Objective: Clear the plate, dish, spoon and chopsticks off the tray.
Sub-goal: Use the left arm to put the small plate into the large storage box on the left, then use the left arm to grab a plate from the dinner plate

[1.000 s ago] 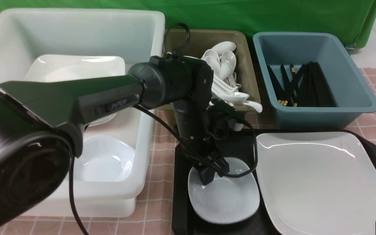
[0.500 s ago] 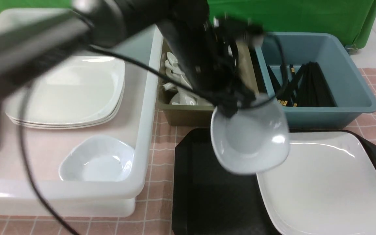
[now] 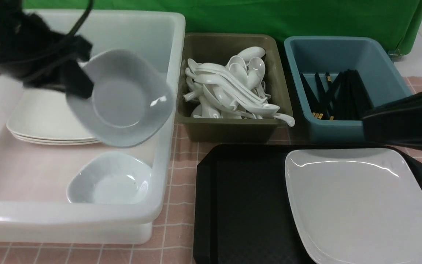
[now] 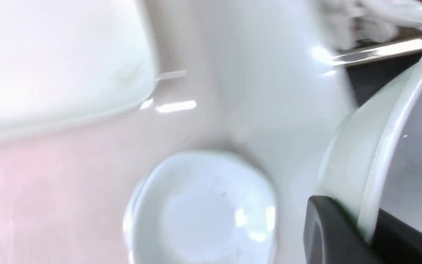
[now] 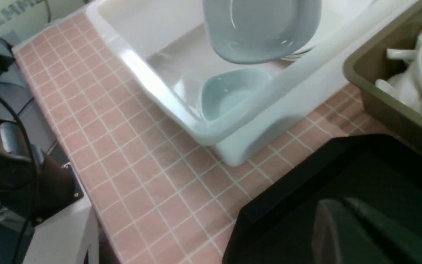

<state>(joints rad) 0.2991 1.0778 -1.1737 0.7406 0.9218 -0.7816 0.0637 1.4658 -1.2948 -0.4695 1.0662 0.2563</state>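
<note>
Your left hand (image 3: 80, 85) is clamped on the dish (image 3: 123, 99) at upper left above the white bin (image 3: 68, 217), so only the plate (image 3: 357, 205) lies on the tray (image 3: 240, 205).

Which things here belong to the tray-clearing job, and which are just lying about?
Job: dish held by left gripper over the white bin; plate; tray under it.
Lying about: stacked plates and second dish in that bin; spoons in olive bin; chopsticks in blue bin.
</note>
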